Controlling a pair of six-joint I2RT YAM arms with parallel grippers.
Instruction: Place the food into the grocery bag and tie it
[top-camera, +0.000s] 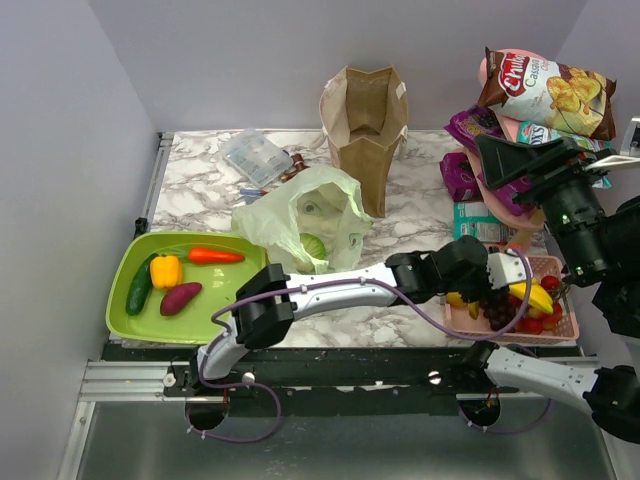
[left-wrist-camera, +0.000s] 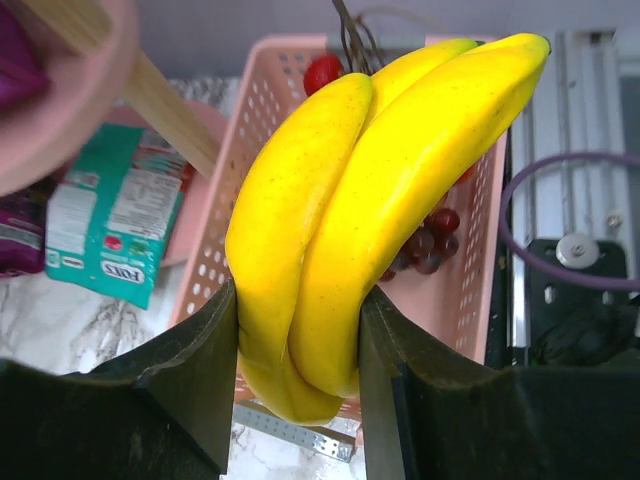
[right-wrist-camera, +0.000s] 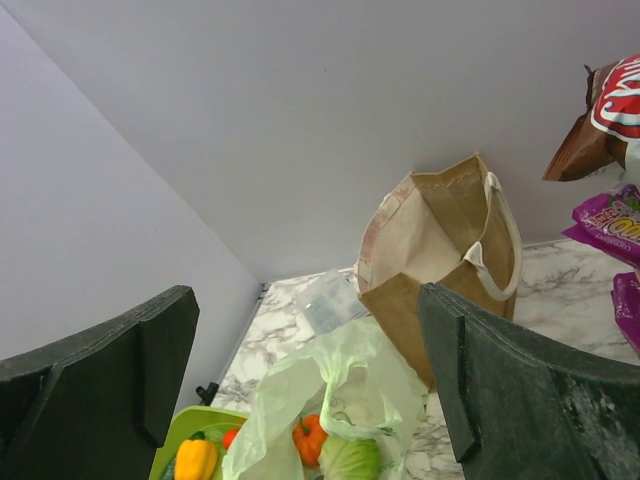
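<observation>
My left gripper reaches right over the pink basket and is shut on a bunch of yellow bananas, held above the basket; they also show in the top view. The pale green grocery bag lies open at mid-table with the cabbage inside. In the right wrist view the bag holds an orange fruit and the cabbage. A yellow bell pepper lies on the green tray. My right gripper is raised at the right, open and empty.
A brown paper bag stands upright behind the grocery bag. The tray also holds a cucumber, carrot and sweet potato. The basket holds grapes and tomatoes. A rack of chips and snack packets stands at the back right. A clear box lies at the back.
</observation>
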